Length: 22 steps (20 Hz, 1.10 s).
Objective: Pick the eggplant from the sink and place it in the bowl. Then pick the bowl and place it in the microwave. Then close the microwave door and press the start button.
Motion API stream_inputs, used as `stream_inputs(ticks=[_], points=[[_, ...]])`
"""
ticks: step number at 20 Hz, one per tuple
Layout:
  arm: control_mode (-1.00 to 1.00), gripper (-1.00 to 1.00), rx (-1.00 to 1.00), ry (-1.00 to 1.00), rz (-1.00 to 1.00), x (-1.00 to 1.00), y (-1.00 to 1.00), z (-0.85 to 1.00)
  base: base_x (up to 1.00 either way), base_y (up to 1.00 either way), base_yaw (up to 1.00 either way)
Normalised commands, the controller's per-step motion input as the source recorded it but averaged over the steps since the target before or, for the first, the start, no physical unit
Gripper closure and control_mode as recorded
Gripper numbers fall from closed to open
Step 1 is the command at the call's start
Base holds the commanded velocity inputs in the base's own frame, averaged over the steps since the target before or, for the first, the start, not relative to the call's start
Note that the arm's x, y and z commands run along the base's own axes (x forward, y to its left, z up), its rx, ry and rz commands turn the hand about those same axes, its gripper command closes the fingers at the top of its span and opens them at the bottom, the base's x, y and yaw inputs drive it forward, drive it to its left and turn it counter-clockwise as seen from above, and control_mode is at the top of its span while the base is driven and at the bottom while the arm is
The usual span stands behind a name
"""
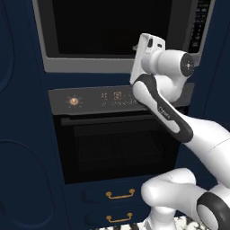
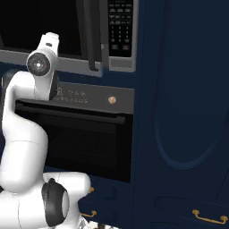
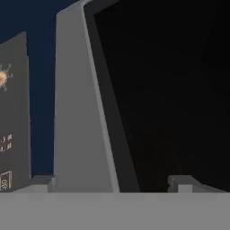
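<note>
Drawers (image 1: 119, 194) with brass handles sit lowest in the left base view, under the oven (image 1: 117, 148); above it, the microwave door (image 1: 112, 27) looks partly open. From the right, the keypad (image 2: 120, 27) shows beside the door. Hand view: grey door frame close ahead; whether the gripper is spread I cannot tell.

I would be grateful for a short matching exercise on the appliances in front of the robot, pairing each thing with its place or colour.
Things:
1. microwave door
2. keypad panel
3. round knob
4. drawer handles

Descriptions:
A. gold, on blue drawers below the oven
B. rows of buttons, right of the microwave's window
C. orange, on the oven's control strip
D. black window in a grey frame, above the oven

Pairs: 1-D, 2-B, 3-C, 4-A
</note>
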Motion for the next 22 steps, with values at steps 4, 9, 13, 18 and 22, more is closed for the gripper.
stream_inputs(ticks=[4, 9, 13, 18, 22], points=[[-1.0, -1.0, 0.06, 0.07, 0.1, 0.9, 0.0, 0.25, 0.0, 0.0, 0.0], [-1.0, -1.0, 0.03, 0.07, 0.06, 0.8, 0.0, 0.01, 0.0, 0.0, 0.0], [-1.0, -1.0, 0.01, 0.03, 0.01, 0.4, 0.02, -0.07, 0.0, 0.0, 0.0], [-1.0, -1.0, 0.0, -0.03, 0.0, -0.82, 0.07, -0.01, 0.0, 0.0, 0.0], [-1.0, -1.0, 0.0, -0.01, 0.0, -1.0, 0.0, 0.07, 0.0, 0.0, 0.0]])
